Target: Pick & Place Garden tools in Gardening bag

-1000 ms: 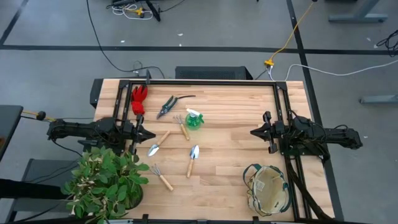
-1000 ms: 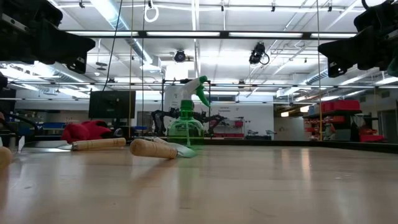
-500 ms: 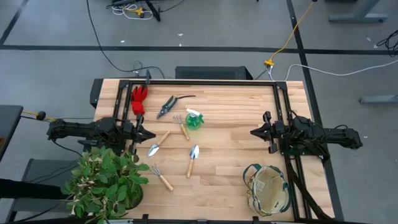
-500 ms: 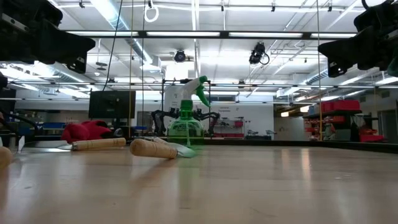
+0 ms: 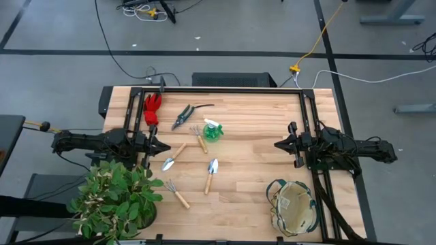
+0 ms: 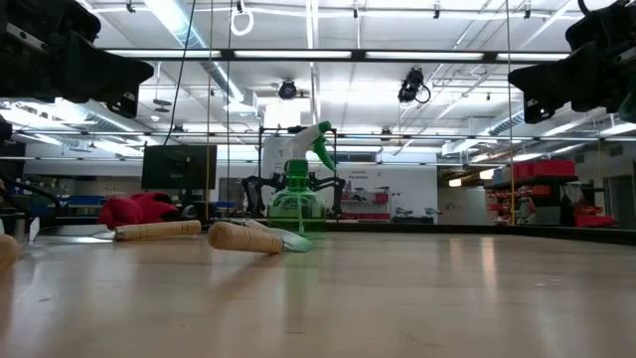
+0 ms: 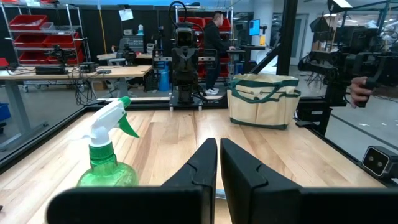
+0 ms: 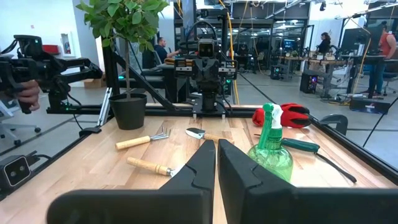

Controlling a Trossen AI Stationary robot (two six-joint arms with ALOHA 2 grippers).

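Beige gardening bag (image 5: pixel 294 206) missing from low view

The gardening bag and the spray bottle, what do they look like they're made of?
The gardening bag looks like soft beige fabric, matte, with dark green trim; its walls sag slightly. The spray bottle seems to be translucent green plastic, glossy, with a white-and-green trigger head.

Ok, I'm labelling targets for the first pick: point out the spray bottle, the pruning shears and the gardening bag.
spray bottle (image 5: pixel 212 132), high view, on its green body.
pruning shears (image 5: pixel 182 116), high view, near the pivot.
gardening bag (image 5: pixel 275 188), high view, on its green-trimmed rim.
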